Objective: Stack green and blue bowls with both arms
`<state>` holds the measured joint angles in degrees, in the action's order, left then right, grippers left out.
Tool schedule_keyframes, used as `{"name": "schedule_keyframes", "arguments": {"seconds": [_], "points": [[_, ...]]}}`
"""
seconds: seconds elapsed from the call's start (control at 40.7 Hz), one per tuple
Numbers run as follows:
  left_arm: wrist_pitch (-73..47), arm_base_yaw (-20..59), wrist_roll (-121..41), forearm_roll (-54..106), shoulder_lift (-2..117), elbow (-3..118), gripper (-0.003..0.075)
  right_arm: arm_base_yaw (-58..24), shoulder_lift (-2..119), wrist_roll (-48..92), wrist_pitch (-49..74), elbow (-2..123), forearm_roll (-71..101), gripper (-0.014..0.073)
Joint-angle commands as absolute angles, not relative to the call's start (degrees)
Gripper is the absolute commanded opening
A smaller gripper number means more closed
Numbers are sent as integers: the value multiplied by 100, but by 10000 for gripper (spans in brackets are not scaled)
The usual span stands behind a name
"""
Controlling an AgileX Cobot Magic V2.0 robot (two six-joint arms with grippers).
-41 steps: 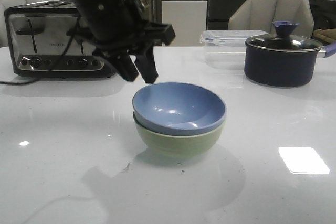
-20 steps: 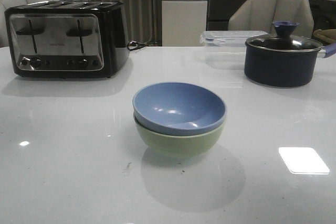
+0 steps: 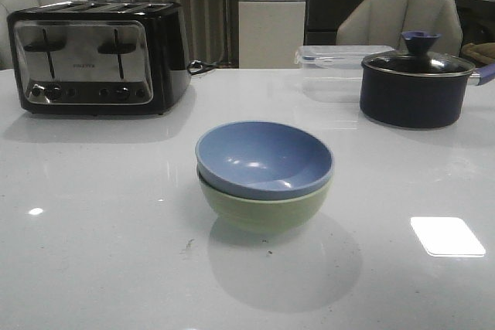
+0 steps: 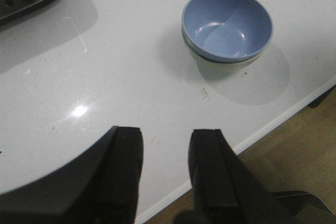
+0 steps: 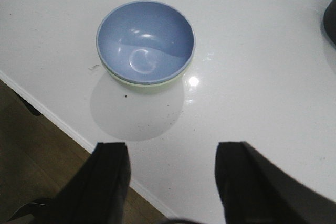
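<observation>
The blue bowl [image 3: 263, 158] sits nested inside the green bowl [image 3: 263, 208] at the middle of the white table; both stand upright. The left wrist view shows the blue bowl [image 4: 227, 24] with a sliver of the green bowl [image 4: 210, 62] under its rim. In the right wrist view the blue bowl [image 5: 145, 40] covers all but a thin edge of the green bowl [image 5: 152, 84]. My left gripper [image 4: 166, 132] is open and empty above the table's front edge, well away from the bowls. My right gripper [image 5: 173, 148] is also open and empty over that edge. Neither arm appears in the front view.
A black and silver toaster [image 3: 97, 58] stands at the back left. A dark lidded pot [image 3: 416, 86] stands at the back right, with a clear plastic box [image 3: 334, 67] beside it. Chairs stand behind the table. The wooden floor [image 5: 31, 150] shows past the table's edge.
Earlier the left arm hung just behind and left of the stacked bowls in the front view. It has withdrawn out of that view. The bowls have not moved.
</observation>
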<state>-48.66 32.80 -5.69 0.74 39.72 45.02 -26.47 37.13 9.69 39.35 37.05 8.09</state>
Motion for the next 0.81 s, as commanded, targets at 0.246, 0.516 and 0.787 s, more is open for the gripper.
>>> {"name": "schedule_keyframes", "arguments": {"seconds": [0.246,0.516,0.787], "points": [[-4259,3317,-555,75,2774,3648,318,-2645,3697,1001,3638,3846,847,477],[-4038,3317,-524,75,2774,3548,318,-2645,3697,1001,3756,3846,727,451],[-4027,3317,-524,75,2774,3548,190,-2645,3697,1001,3822,3846,727,145]]}}
